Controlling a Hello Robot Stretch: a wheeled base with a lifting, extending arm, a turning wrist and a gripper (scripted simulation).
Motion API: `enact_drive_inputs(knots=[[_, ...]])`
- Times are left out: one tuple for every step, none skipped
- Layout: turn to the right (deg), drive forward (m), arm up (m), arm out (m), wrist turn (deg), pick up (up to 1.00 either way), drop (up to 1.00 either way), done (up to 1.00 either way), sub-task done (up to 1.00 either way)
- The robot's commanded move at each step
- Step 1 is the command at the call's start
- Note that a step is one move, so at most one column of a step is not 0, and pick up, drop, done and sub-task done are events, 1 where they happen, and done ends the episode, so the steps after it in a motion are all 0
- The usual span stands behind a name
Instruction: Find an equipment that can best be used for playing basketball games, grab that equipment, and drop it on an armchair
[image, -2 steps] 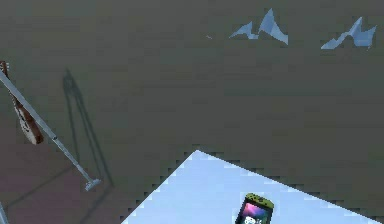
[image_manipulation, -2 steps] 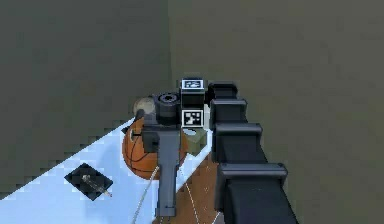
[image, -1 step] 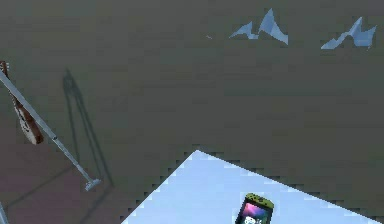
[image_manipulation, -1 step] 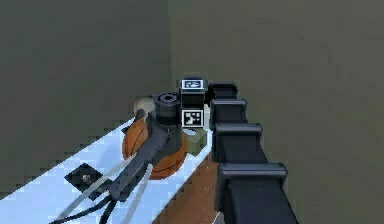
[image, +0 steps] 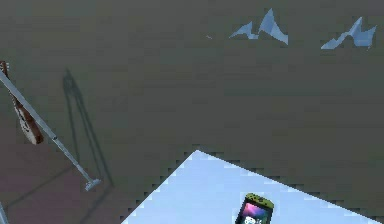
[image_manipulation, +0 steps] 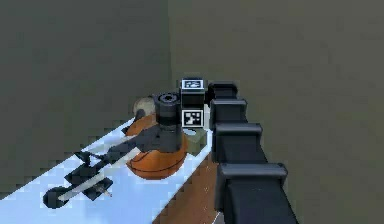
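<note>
resting on a pale blue tabletop (image_manipulation: 125, 196), the round orange basketball (image_manipulation: 156, 163) lies at the dark gripper (image_manipulation: 150, 135) (holding anything? cannot tell)

Forward looks down; side overlooks table (image_manipulation: 55, 172).

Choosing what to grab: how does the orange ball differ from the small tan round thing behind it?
The orange ball is much larger than the tan thing. The orange ball is vivid, the tan thing pale. The orange ball lies nearer, the tan thing farther out. Both look rounded.
</note>
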Motion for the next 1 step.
enact_drive_inputs(knots=[[0.0, 0.00, 0.00, 0.00, 45.0, 0.00, 0.00, 0.00, 0.00]])
